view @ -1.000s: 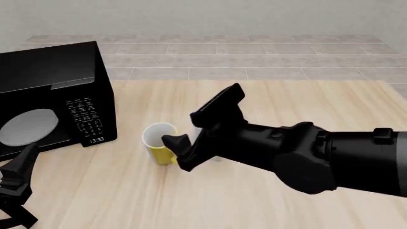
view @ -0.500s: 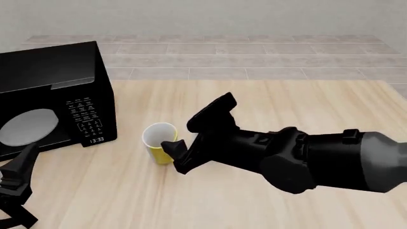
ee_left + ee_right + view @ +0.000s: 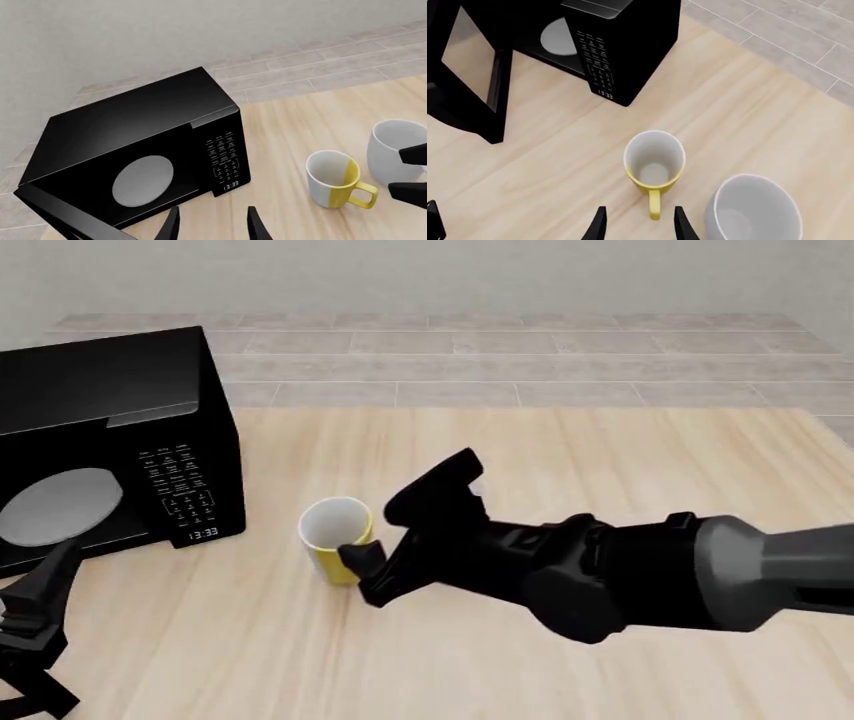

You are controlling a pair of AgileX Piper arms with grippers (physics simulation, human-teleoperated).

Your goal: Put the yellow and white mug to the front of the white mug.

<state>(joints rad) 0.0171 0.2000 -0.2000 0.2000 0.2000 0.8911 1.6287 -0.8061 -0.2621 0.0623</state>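
Observation:
The yellow and white mug [image 3: 332, 536] stands upright beside the microwave, its handle [image 3: 655, 205] pointing toward my right gripper [image 3: 639, 227]. That gripper is open, and its two fingertips flank the end of the handle without closing on it. In the front view the right gripper [image 3: 364, 576] sits just in front and to the right of the mug. The white mug [image 3: 753, 211] stands close to the yellow and white mug [image 3: 333, 178], and my right arm hides it in the front view. The white mug [image 3: 396, 155] shows in the left wrist view. My left gripper [image 3: 40, 632] is open and empty at the near left.
A black microwave [image 3: 110, 436] stands at the left of the wooden table [image 3: 641, 450] with its door [image 3: 472, 90] swung open. Tiled floor lies beyond the table's far edge.
My right gripper has dropped lower and edged left toward the yellow and white mug's handle. The left arm and both mugs have not moved.

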